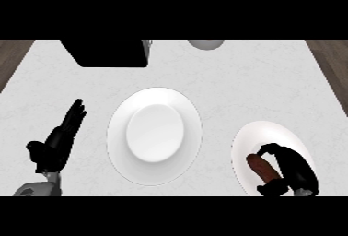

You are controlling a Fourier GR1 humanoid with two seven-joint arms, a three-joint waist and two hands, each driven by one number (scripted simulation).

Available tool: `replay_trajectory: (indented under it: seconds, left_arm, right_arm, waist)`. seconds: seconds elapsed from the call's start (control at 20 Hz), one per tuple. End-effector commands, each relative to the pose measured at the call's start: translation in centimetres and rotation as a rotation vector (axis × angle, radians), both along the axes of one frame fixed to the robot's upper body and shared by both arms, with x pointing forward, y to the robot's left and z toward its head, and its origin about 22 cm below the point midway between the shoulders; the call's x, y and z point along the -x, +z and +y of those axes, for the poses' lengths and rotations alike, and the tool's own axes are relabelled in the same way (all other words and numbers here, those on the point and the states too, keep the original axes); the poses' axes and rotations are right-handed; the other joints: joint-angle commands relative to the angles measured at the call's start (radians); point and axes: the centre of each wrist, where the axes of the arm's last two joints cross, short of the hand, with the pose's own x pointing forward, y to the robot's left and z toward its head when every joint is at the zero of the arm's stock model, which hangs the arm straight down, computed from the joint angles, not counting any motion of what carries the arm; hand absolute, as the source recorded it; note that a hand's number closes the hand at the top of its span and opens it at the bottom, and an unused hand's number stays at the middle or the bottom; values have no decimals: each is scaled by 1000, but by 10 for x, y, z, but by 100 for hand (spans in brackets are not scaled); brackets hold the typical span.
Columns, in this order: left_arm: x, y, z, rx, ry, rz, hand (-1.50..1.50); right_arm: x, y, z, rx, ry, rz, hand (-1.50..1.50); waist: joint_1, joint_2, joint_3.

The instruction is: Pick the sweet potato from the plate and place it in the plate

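Far left: left hand (60, 138) rests open beside the counter's left edge, fingers straight and pointing up the view, holding nothing; grey forearm enters from the lower left corner. Above it, near the top edge, a black box-like object (112, 52) sits on the pale counter (258, 78); what it is cannot be made out. Centre: a large white plate (154, 136), bare, with a raised or dished oval middle; nothing lies on it. This looks like the target plate. Top, right of centre: a small grey rounded object (206, 44), cut off by the frame edge, unidentified. Right: a smaller white plate (272, 156) near the lower right, well apart from the large one. On it lies the sweet potato (262, 168), reddish brown, long axis running diagonally from upper left to lower right. Right hand (293, 170) sits over this plate, fingers curled around the potato's right side and thumb hooked at its lower end, so it has hold of the potato, or is very near to it; the contact itself is partly hidden. Whether the potato is off the plate surface cannot be told from above. Judgement on progress: reach and grasp appear done. Lift, carry leftward to the large plate, and release are all left to do.
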Motion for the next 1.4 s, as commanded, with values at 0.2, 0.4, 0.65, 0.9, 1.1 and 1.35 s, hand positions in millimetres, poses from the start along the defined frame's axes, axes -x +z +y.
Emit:
replay_trajectory:
  seconds: [0.2,0.4,0.65,0.9,1.1,1.35]
  left_arm:
    - [11,17,-9,-3,0,-6,0]
    - [7,6,10,1,27,7,0]
    - [-7,9,5,5,29,8,0]
    - [-4,3,17,-1,32,-1,0]
    - [10,1,9,-3,21,10,0]
    - [4,5,9,16,23,13,0]
  right_arm:
    - [1,-10,20,-22,57,-45,150]
    - [66,-17,23,9,-45,-103,150]
    - [102,-8,22,128,-75,-282,150]
    - [126,28,58,71,-67,-469,150]
    - [157,68,60,91,-35,-529,150]
    - [157,100,82,102,-36,-687,150]
  waist:
    - [5,6,12]
    - [-13,4,11]
    - [-18,4,11]
    - [-22,5,10]
    - [-21,2,10]
    - [-15,4,10]
